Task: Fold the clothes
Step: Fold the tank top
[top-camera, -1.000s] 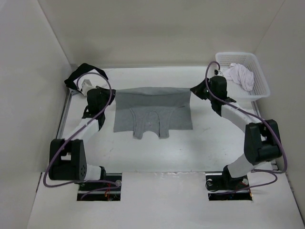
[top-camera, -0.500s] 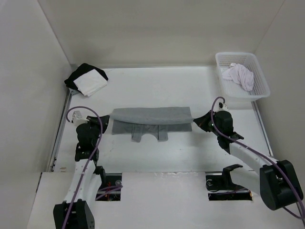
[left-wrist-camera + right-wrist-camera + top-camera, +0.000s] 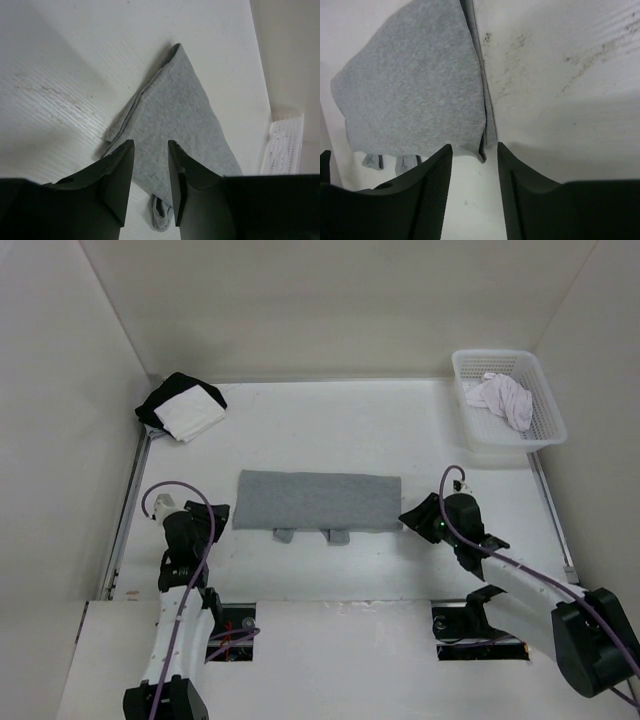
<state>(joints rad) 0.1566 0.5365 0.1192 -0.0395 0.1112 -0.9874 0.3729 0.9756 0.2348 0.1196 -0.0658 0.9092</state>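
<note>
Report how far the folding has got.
Done: the heather-grey knit top lies folded over into a wide band. In hand: nothing; left pincer and right pincer stand open at its near corners. Left: strap ends poke out; further folds likely.

The left arm (image 3: 175,625) runs straight ahead and low, and the left gripper (image 3: 216,512) is turned inward with its jaws parted by a narrow gap. The right arm (image 3: 515,575) folds at the elbow. The right gripper (image 3: 408,517) points inward, its jaws slightly wider apart.
</note>
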